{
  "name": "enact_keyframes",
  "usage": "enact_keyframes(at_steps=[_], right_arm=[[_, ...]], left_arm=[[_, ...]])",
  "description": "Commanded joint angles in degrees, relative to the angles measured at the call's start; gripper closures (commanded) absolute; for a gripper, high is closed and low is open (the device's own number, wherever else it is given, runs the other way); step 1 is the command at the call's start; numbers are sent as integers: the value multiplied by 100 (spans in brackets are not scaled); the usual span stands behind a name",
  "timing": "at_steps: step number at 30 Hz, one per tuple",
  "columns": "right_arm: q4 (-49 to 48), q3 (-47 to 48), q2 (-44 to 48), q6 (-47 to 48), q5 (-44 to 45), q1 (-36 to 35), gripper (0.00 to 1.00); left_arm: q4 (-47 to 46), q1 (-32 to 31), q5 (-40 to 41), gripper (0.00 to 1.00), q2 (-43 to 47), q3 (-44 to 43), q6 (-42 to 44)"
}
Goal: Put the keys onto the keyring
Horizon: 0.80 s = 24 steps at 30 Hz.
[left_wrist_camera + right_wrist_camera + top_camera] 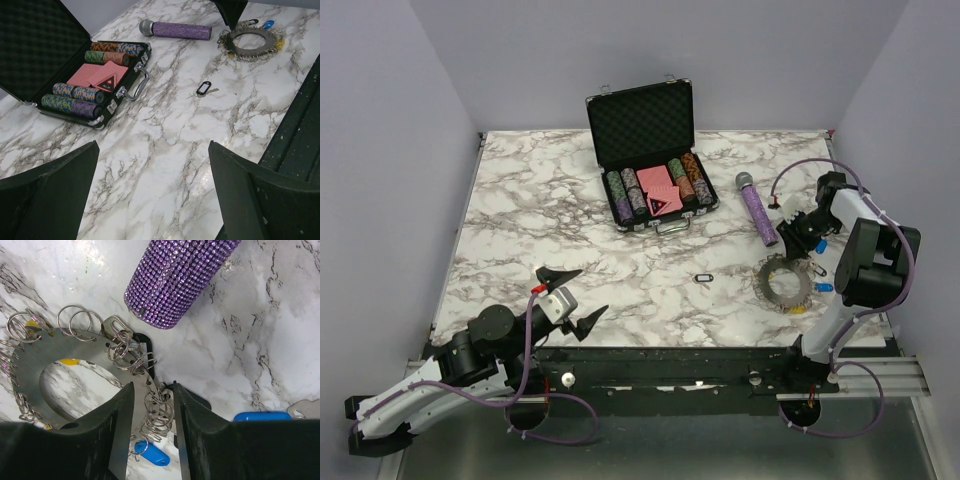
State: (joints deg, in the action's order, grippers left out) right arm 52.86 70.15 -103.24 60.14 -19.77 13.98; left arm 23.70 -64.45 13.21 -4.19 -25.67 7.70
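The keyring (767,283), a large silver ring fringed with small split rings, lies at the right of the table. It also shows in the left wrist view (252,51). My right gripper (798,238) is at its far rim. In the right wrist view the gripper (153,387) is closing on the keyring's (40,355) band and a bunch of its split rings. Blue keys (152,452) (262,416) lie beside it. A yellow head (69,361) shows in the ring's hole. A black key (704,277) (202,88) lies alone mid-table. My left gripper (588,293) (154,150) is open and empty near the front edge.
A purple glitter microphone (757,208) (180,280) lies just beyond the keyring. An open black chip case (650,150) (30,45) with poker chips and cards stands at the back centre. Grey walls enclose the table on three sides.
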Motion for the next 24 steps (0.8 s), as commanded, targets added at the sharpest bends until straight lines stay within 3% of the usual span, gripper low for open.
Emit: enact_keyframes(at_steps=[1, 8, 24], right_arm=[[207, 192, -144, 191, 78, -9, 57], [268, 174, -152, 270, 184, -9, 71], [119, 8, -161, 262, 219, 0, 82]], left_arm=[[-24, 37, -108, 1, 32, 36, 47], [-24, 37, -108, 1, 23, 36, 47], [-15, 46, -108, 1, 32, 36, 47]])
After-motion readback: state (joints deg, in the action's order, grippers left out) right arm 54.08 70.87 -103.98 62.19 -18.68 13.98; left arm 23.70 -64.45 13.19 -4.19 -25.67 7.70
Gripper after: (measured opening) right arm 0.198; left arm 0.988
